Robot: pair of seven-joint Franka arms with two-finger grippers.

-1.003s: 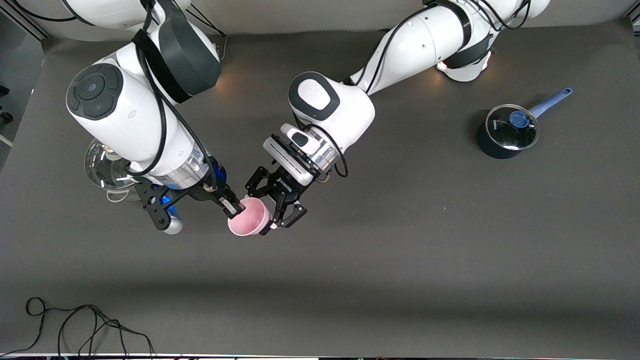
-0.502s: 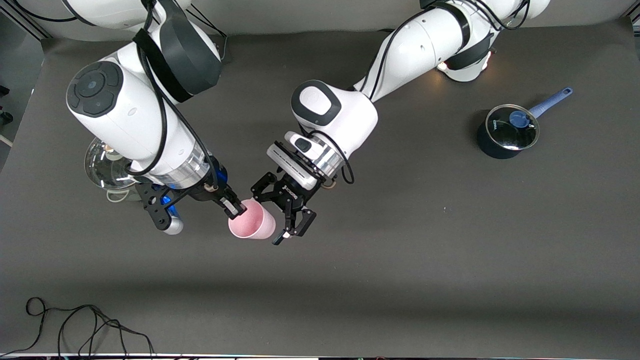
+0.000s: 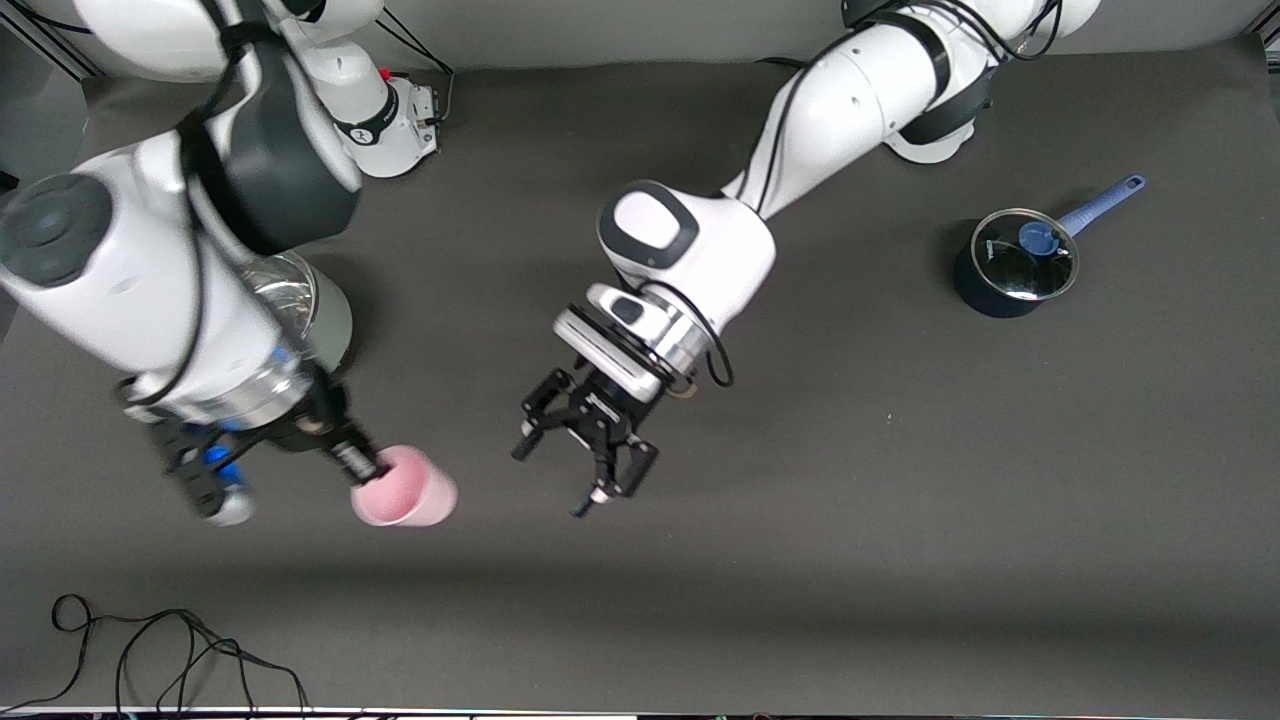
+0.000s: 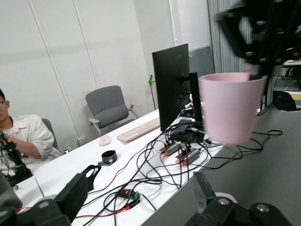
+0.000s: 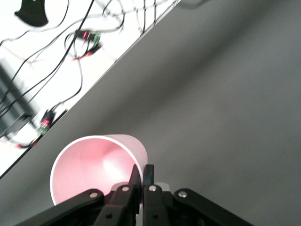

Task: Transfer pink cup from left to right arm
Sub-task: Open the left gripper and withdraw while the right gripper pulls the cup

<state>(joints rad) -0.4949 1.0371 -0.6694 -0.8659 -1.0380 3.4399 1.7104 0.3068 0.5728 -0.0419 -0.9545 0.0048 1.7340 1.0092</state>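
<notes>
Right tool (image 3: pixel 352 468) pinches the pink cup (image 3: pixel 405 490) by its rim while left tool (image 3: pixel 590 462) hangs wide open beside it: handover looks done, carrying off next.

Across the front view, open room on the surface (image 3: pixel 850 520) from centre out to 3, 4 and 6 o'clock, wide enough for either arm to sweep. At 2 o'clock, a lidded blue saucepan (image 3: pixel 1010 268), handle toward 2, well apart from both arms. At 9 o'clock, a steel pot (image 3: pixel 305 300) half hidden under the right arm. At 8 o'clock, the right tool (image 3: pixel 365 466) pinched on the rim of the pink cup (image 3: pixel 408 492), up in the air. At 3 o'clock of the cup and apart from it, the left tool (image 3: pixel 550 483), jaws spread, over bare surface. At 7 o'clock along the near edge, a loose black cable (image 3: pixel 150 650).
</notes>
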